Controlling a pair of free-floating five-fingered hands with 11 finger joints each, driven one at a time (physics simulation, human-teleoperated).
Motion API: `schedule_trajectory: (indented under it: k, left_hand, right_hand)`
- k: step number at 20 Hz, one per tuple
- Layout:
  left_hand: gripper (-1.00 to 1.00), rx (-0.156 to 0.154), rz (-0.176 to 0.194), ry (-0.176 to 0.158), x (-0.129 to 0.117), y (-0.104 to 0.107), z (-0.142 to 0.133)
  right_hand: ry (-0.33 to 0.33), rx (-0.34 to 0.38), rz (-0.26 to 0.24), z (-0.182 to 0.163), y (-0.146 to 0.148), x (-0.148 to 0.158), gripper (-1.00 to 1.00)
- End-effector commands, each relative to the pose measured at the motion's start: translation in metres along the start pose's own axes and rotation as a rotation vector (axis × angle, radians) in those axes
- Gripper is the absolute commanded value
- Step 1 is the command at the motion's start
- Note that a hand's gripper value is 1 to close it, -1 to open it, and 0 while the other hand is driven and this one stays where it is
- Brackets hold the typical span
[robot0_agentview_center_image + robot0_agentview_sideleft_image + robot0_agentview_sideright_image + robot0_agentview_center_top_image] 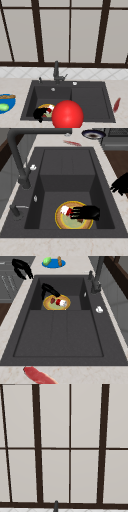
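Front view: left hand (pixel 39 114) low in the basin of the matte black sink (pixel 90 100), over a round, yellow-rimmed plate (pixel 46 106). Left side view: its straight fingers (pixel 76 212) lie flat on the plate beside a small red-and-white piece (pixel 65 210). A second black hand (pixel 122 185), fingers curled on nothing, hangs over the front counter edge. Glossy red sphere (pixel 67 114) fills the foreground. Blue dish (pixel 5 103) and a flat red strip (pixel 116 104) sit on pale counter.
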Motion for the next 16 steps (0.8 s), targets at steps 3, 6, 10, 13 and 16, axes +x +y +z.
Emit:
schedule_trajectory:
  k: [3,6,10,13,16]
  left_hand:
    - [0.0,0.0,0.0,0.0,0.0,0.0,0.0]
    - [0.0,0.0,0.0,0.0,0.0,0.0,0.0]
    - [0.0,0.0,0.0,0.0,0.0,0.0,0.0]
    - [0.0,0.0,0.0,0.0,0.0,0.0,0.0]
    - [0.0,0.0,0.0,0.0,0.0,0.0,0.0]
  right_hand:
    - [-0.074,0.016,0.001,-0.002,0.019,-0.001,-1.0]
    - [-0.043,0.02,-0.015,-0.002,0.029,-0.001,-1.0]
    - [-0.036,0.006,0.011,0.008,0.028,0.012,-1.0]
    - [-0.077,0.011,0.045,0.016,0.027,0.008,-1.0]
    - [-0.087,-0.036,0.051,0.025,0.028,0.013,-1.0]
